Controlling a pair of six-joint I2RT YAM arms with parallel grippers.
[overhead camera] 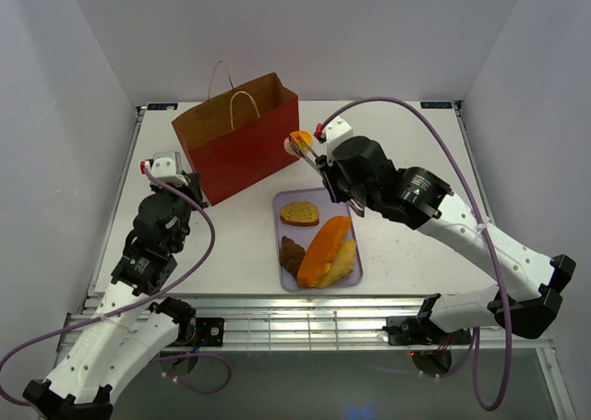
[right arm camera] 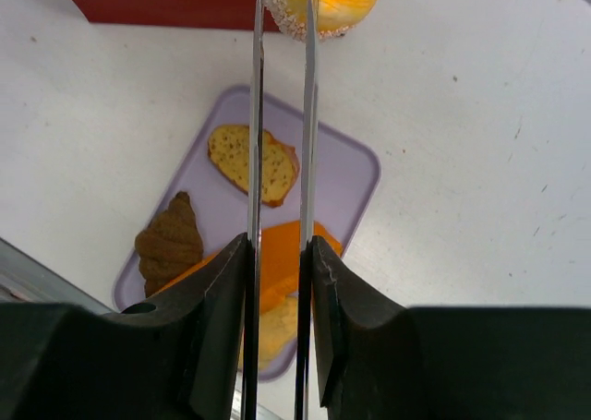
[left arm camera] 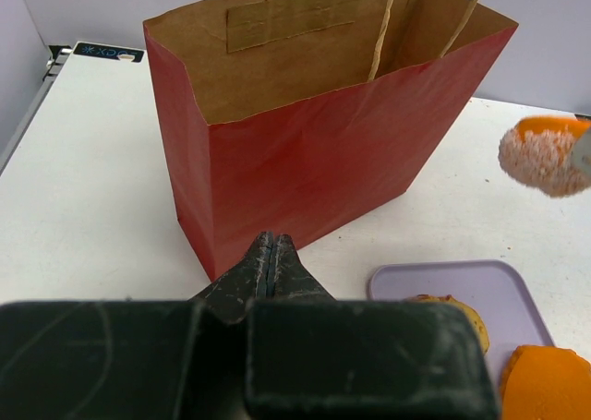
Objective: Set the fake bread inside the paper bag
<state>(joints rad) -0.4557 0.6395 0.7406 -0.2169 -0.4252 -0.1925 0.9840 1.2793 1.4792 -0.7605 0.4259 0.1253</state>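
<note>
Metal tongs (right arm camera: pixel 256 162) in the right gripper (right arm camera: pixel 279 254) clamp one bun (right arm camera: pixel 319 0); four bread pieces (overhead camera: pixel 299 214) lie on one tray (right arm camera: pixel 346 175).

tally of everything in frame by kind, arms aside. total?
bun: 1
toast slice: 1
brown croissant: 1
orange loaf: 1
yellow piece: 1
paper bag: 1
tray: 1
tongs: 1
total: 8, of which 5 are bread
</note>
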